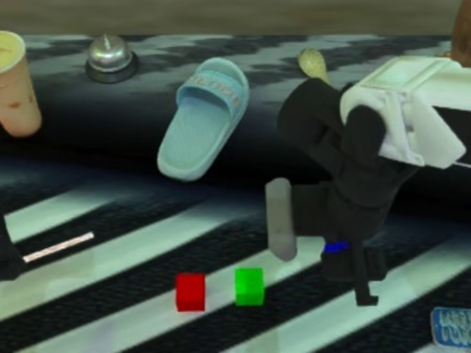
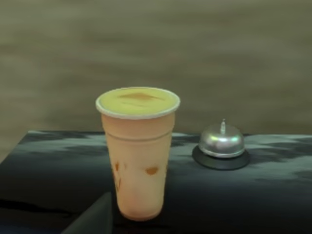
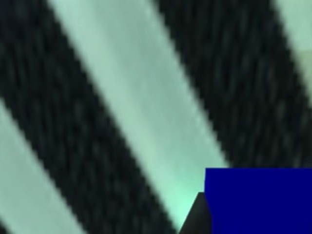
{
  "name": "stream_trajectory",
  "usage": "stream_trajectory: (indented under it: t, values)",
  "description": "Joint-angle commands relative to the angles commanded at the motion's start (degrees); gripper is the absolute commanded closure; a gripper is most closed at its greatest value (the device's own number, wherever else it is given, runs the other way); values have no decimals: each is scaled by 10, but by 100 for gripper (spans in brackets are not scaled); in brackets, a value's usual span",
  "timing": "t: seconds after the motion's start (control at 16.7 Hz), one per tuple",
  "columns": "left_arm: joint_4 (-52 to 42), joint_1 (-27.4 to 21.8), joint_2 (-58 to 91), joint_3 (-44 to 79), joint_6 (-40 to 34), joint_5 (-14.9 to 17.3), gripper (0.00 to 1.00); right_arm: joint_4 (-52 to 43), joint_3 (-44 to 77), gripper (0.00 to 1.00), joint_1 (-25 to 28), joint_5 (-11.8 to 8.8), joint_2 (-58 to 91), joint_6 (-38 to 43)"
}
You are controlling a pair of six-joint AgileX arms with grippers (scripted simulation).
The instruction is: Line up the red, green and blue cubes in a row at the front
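Note:
The red cube (image 1: 190, 291) and the green cube (image 1: 249, 285) sit side by side near the table's front edge, a small gap between them. To their right, my right gripper (image 1: 341, 254) is shut on the blue cube (image 1: 335, 248), most of which is hidden under the arm in the top view. In the right wrist view the blue cube (image 3: 258, 200) presses against one dark finger (image 3: 197, 218) above the striped cloth. My left arm (image 1: 7, 256) is parked at the table's left edge.
A pale-blue slipper (image 1: 206, 118) lies behind the cubes. A bell (image 1: 110, 57) and a tan cup (image 1: 16, 84) stand at the back left. A thin white stick (image 1: 59, 247) lies front left. A blue patterned object (image 1: 452, 325) is at the front right corner.

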Motion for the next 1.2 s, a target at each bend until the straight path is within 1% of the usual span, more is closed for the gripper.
stream_trajectory:
  t: [0.3, 0.72, 1.02, 1.2]
  values:
    - [0, 0, 0, 0, 0, 0, 0, 9, -5, 100, -2, 0, 6, 1]
    - [0, 0, 0, 0, 0, 0, 0, 142, -85, 100, 0, 0, 55, 2]
    - [0, 0, 0, 0, 0, 0, 0, 154, -94, 100, 1, 0, 60, 1]
    - [0, 0, 0, 0, 0, 0, 0, 154, -94, 77, 1, 0, 60, 1]
